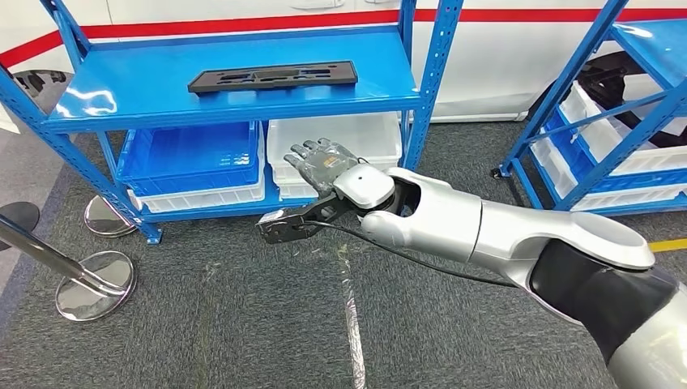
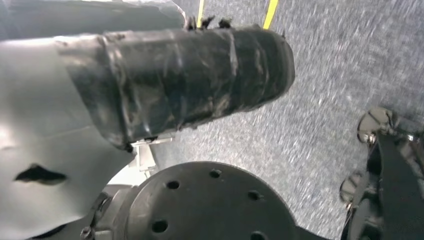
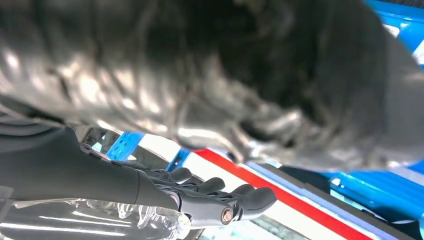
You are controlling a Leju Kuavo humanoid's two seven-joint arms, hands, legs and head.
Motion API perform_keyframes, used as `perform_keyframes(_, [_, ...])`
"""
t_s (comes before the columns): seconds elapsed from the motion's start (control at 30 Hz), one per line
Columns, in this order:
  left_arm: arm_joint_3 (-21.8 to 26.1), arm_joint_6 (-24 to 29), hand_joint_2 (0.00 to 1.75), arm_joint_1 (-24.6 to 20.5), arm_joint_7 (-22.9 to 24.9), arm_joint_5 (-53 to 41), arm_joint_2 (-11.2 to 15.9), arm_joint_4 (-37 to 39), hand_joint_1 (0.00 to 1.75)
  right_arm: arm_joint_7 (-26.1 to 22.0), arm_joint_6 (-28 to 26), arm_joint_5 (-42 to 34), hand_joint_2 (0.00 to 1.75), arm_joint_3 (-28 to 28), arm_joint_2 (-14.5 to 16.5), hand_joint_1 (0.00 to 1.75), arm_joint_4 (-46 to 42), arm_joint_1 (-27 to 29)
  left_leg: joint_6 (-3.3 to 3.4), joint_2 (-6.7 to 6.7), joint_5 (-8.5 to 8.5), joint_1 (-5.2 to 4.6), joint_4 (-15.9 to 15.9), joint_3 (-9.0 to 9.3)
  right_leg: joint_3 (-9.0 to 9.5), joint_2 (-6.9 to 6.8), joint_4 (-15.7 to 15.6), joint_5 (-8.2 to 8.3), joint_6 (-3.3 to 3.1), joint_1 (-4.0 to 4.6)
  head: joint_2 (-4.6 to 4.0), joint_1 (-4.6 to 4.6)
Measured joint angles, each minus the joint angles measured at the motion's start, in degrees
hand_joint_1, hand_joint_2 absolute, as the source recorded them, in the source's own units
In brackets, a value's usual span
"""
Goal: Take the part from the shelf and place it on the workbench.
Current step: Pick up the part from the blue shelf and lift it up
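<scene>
One right hand (image 1: 324, 164), fingers spread and holding nothing, reaches toward the blue shelf (image 1: 243, 93), where the black part (image 1: 273, 77) lies untouched; next it must rise and close around it.

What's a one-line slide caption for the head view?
Right hand reaches, open, toward the blue shelf, where the flat black part lies untouched.

The left hand's (image 2: 190, 82) thick thumb, wrapped in dark tape, lies across the picture above a grey speckled carpet (image 2: 320, 120). Beside it runs the pale ribbed cover (image 2: 45, 150). 2 yellow floor lines (image 2: 271, 12) show at the carpet's far edge. The hand holds nothing visible.
</scene>
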Motion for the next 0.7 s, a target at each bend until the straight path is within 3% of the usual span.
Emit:
perform_keyframes(0.07, [0.0, -0.06, 0.0, 0.0, -0.02, 0.0, 0.01, 0.01, 0.0, 0.0, 0.0, -0.2, 0.0, 0.02, 0.02, 0.0, -0.04, 0.07, -0.26, 0.0, -1.94, 0.04, 6.64, -3.98, 0.18, -0.06, 0.1, -0.33, -0.3, 0.12, 0.0, -0.01])
perform_keyframes(0.13, [0.0, -0.07, 0.0, 0.03, -0.02, 0.0, 0.02, 0.01, 0.0, -0.03, -0.04, -0.36, 0.0, 0.03, 0.03, 0.0, -0.09, 0.14, -0.31, 0.0, -0.87, 0.04, 7.67, -5.22, 0.36, 0.0, 0.29, -0.65, -0.35, 0.17, 0.0, -0.02])
perform_keyframes(0.17, [0.0, -0.06, 0.0, 0.05, -0.02, 0.0, 0.03, 0.01, 0.0, -0.04, -0.16, -0.47, 0.0, 0.04, 0.03, 0.0, -0.11, 0.13, -0.24, 0.01, 0.83, 0.04, 5.62, -4.51, 0.51, 0.06, 0.42, -0.87, -0.31, 0.16, 0.0, -0.02])
perform_keyframes(0.23, [0.0, -0.04, 0.0, 0.08, 0.01, 0.0, 0.1, 0.03, 0.0, -0.06, -0.68, -0.9, 0.0, 0.04, 0.04, 0.0, -0.2, 0.03, 0.09, 0.01, 4.83, 0.01, -1.38, -1.46, 0.94, 0.19, 0.78, -1.52, -0.07, 0.18, 0.0, -0.02])
perform_keyframes(0.3, [0.0, -0.04, 0.0, 0.05, 0.03, 0.0, 0.19, 0.06, 0.0, -0.06, -1.24, -1.48, 0.0, 0.04, 0.04, 0.0, -0.26, -0.16, 0.56, -0.03, 6.44, -0.22, -6.67, 1.08, 1.06, 0.28, 1.12, -2.03, 0.39, 0.37, 0.0, -0.07])
perform_keyframes(0.37, [0.0, -0.1, 0.0, -0.03, 0.03, 0.0, 0.22, 0.08, 0.0, -0.08, -1.61, -2.0, 0.0, 0.07, 0.04, 0.0, -0.29, -0.27, 1.02, -0.13, 6.03, -0.46, -7.73, 1.59, 1.03, 0.28, 1.06, -2.16, 0.86, 0.47, 0.0, -0.11])
perform_keyframes(0.47, [0.0, -0.15, 0.0, 0.01, 0.0, 0.0, 0.17, 0.08, 0.0, -0.09, -2.15, -2.57, 0.0, 0.13, 0.04, 0.0, -0.39, -0.53, 1.92, -0.11, 6.01, 0.0, -8.45, 2.28, 0.48, 0.13, 2.5, -3.36, 1.59, 0.51, 0.0, 0.04])
perform_keyframes(0.53, [0.0, -0.16, 0.0, 0.08, -0.06, 0.0, 0.15, 0.08, 0.0, -0.09, -2.29, -2.77, 0.0, 0.23, 0.04, 0.0, -0.43, -0.79, 2.51, -0.04, 5.83, 0.14, -8.76, 2.84, -2.37, 0.03, 8.33, -5.95, 1.98, 0.41, 0.0, 0.16])
perform_keyframes(0.6, [0.0, -0.16, 0.0, 0.03, -0.19, 0.0, 0.16, 0.08, 0.0, -0.09, -2.32, -2.9, 0.0, 0.61, 0.04, 0.0, -0.42, -0.76, 2.81, -0.06, 5.5, 0.13, -8.69, 3.11, -6.48, 0.0, 15.34, -7.91, 2.24, 0.2, 0.0, 0.17])
perform_keyframes(0.63, [0.0, -0.16, 0.0, 0.02, -0.26, 0.0, 0.17, 0.08, 0.0, -0.09, -2.32, -2.94, 0.0, 0.81, 0.03, 0.0, -0.42, -0.67, 2.85, -0.12, 5.3, 0.13, -8.64, 3.29, -7.68, -0.01, 16.74, -7.57, 2.32, 0.07, 0.0, 0.19])
perform_keyframes(0.67, [0.0, -0.16, 0.0, 0.02, -0.32, 0.0, 0.18, 0.08, 0.0, -0.09, -2.33, -2.96, 0.0, 0.97, 0.03, 0.0, -0.42, -0.62, 2.8, -0.21, 5.03, 0.17, -8.54, 3.54, -7.87, -0.03, 15.98, -6.15, 2.36, -0.04, 0.0, 0.19])
perform_keyframes(0.7, [0.0, -0.16, 0.0, 0.05, -0.34, -0.01, 0.19, 0.08, 0.0, -0.09, -2.34, -2.96, 0.0, 1.03, 0.02, 0.0, -0.42, -0.64, 2.68, -0.29, 4.68, 0.21, -8.4, 3.89, -6.86, -0.05, 12.93, -3.79, 2.34, -0.15, 0.0, 0.19])
